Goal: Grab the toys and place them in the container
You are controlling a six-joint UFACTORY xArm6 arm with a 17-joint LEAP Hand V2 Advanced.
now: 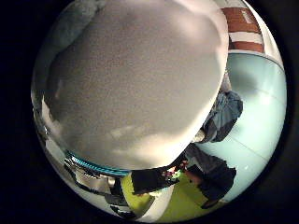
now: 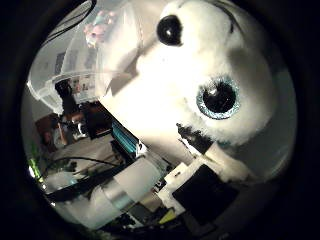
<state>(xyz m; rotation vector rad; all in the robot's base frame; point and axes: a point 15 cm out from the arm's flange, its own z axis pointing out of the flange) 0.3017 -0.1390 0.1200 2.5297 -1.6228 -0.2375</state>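
White plush toy [image 2: 200,85] with glittery eyes is pressing right against the palm, the hand [image 2: 210,185] appearing to be curling round it, clear container [image 2: 85,65] sitting nearby; likely light, soft and squashy, so gripping the body is suiting best.

- A pale blue-green floor [image 1: 261,102] fills the far side of the little finger side view, smooth and lightly glossy, with a thin seam crossing it.
- A wall or panel of red-brown and white bands [image 1: 243,29] stands at the floor's far edge.
- A yellow-green surface [image 1: 184,203] lies near the floor, with dark shapes beside it that are too small to tell.
- In the thumb side view the room is dim, with dark furniture [image 2: 97,120] standing against a pale wall [image 2: 52,62].
- A small green patch [image 2: 34,167] shows at the room's edge.
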